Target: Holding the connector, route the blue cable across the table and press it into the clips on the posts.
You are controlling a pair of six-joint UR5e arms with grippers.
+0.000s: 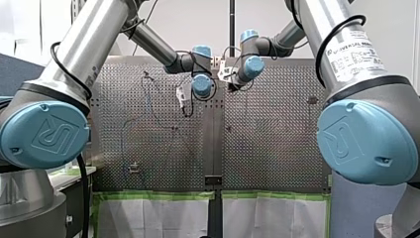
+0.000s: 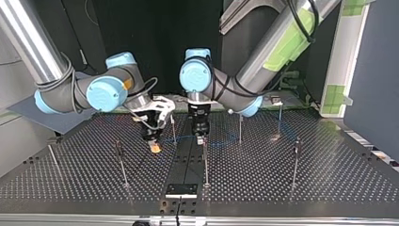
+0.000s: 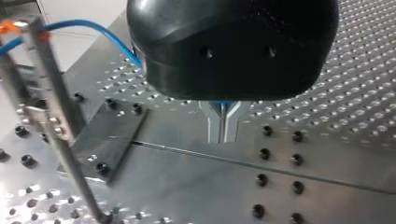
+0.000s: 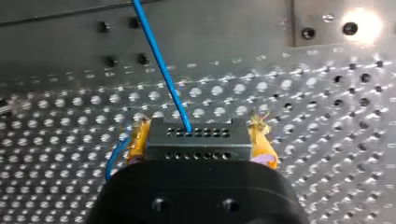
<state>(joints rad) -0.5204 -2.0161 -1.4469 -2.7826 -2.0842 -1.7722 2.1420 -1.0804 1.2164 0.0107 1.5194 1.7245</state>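
Observation:
The blue cable (image 4: 161,60) runs out of a black connector (image 4: 198,145), and my right gripper (image 4: 201,134) is shut on that connector between its yellow pads (image 4: 262,142). In the top view my right gripper (image 2: 153,143) hangs low over the table left of the middle strip. My left gripper (image 3: 223,137) has its metal fingers shut, with the blue cable (image 3: 93,24) passing in at their base. That cable leads to an orange clip (image 3: 8,25) on a post (image 3: 56,121). My left gripper (image 2: 200,134) stands beside a thin post (image 2: 205,160), the cable (image 2: 226,139) lying low behind it.
Several thin posts stand on the perforated table (image 2: 282,183), among them one (image 2: 173,127) between the grippers, one (image 2: 240,126) further right and one (image 2: 295,160) near the right side. A black plate (image 2: 181,189) sits on the middle strip near the front edge.

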